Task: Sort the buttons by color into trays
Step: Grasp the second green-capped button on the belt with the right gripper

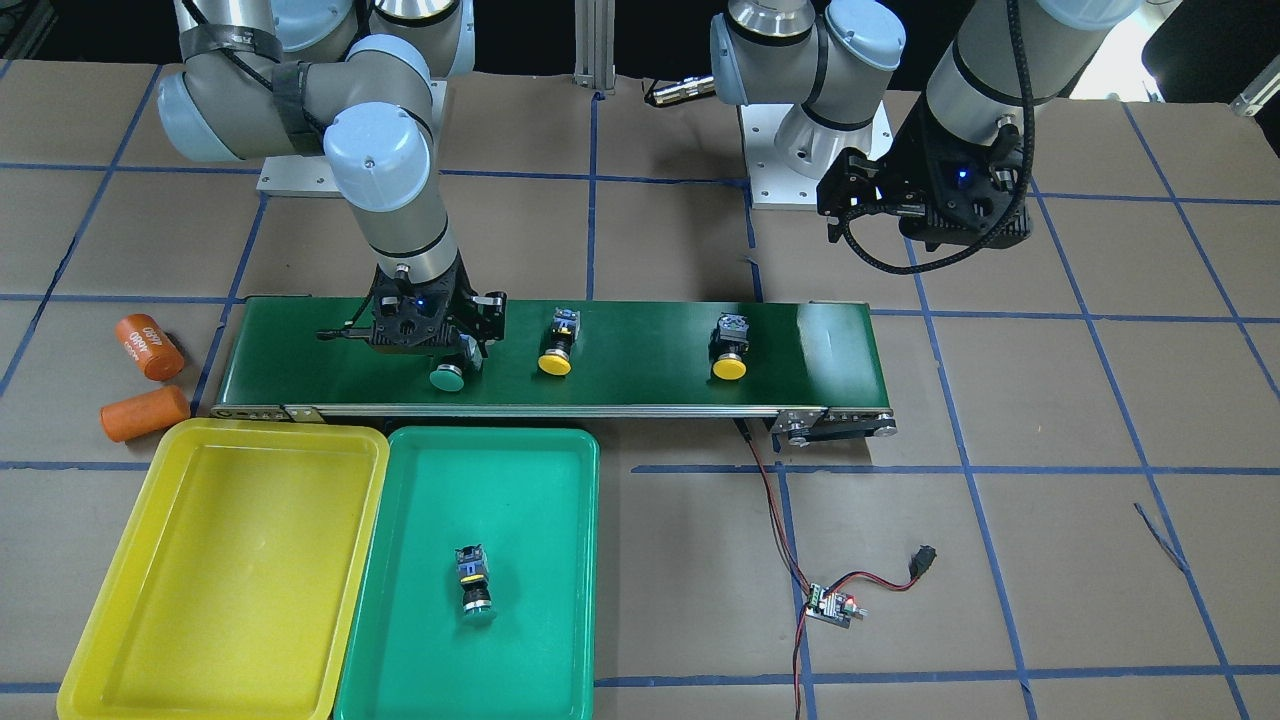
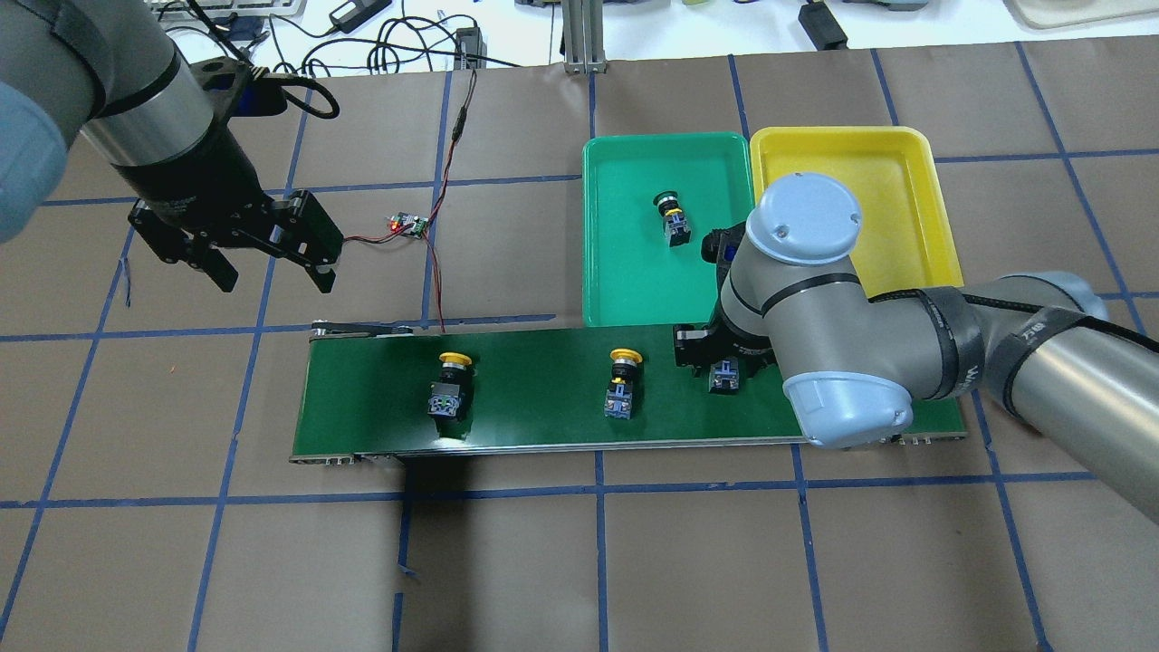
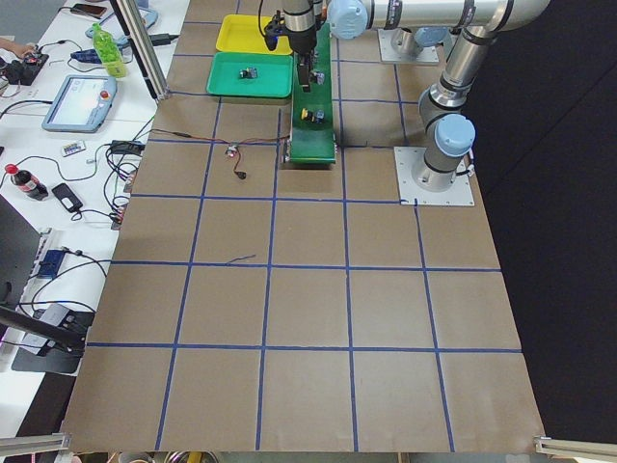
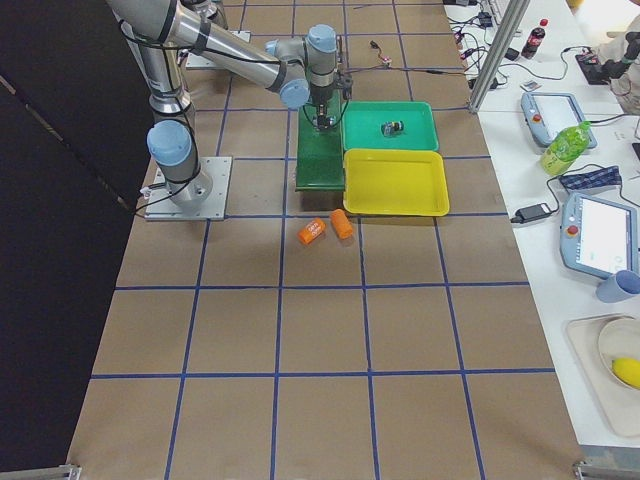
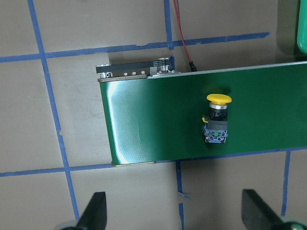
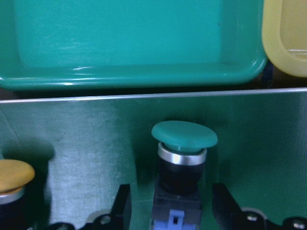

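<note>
**Green button lay crosswise on the belt, right fingers either side**

The green button (image 6: pixel 184 139) lay on its side on the glossy dark conveyor belt (image 1: pixel 640 345). Its long axis ran across the belt and its cap pointed at the green tray (image 6: pixel 134 76). It had a smooth domed cap, a bright metal collar, a black barrel and a blue clip behind. The right gripper (image 6: pixel 172 206) straddled the body, its 2 fingers parted with a gap on each side. The left gripper (image 2: pixel 274 279) hung spread wide near the belt's other end.

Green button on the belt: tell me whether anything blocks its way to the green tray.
Nothing visible does. The right gripper straddles the green button on the conveyor belt; the green tray sits just past the belt's edge, directly beyond it. The second green button lies well inside the tray.
</note>
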`<state>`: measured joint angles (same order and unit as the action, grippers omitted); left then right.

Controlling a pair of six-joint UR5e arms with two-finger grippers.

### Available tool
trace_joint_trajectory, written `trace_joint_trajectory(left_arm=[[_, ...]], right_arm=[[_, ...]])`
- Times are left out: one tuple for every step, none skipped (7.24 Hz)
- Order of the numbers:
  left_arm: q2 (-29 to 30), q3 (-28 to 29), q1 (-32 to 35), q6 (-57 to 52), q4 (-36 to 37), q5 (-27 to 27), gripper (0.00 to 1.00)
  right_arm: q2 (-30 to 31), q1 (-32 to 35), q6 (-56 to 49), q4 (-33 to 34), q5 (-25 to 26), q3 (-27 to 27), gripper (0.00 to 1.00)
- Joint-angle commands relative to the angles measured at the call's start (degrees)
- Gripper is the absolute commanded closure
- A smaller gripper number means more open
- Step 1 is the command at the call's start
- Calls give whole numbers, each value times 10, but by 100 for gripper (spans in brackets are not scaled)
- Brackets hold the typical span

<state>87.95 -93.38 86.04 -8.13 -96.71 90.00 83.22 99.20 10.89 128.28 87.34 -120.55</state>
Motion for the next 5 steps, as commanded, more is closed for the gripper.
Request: trace_joint_trajectory(left_arm=[[-1,-5,0,2,0,3,0],[-1,-5,0,3,1,2,0],[-1,-5,0,5,1,3,0],[-2,-1,0,7,0,1,0],[-2,-5,0,7,0,1,0]], right_arm=[[3,-4,-2,3,0,4,76],[2,-6,-3,0,0,40,77],[-5,-8,-19,-32,-2,97,76],[-34,-17,-23,-59,-7,159,72],[-64,-27,-24,-114,-9,235,53]])
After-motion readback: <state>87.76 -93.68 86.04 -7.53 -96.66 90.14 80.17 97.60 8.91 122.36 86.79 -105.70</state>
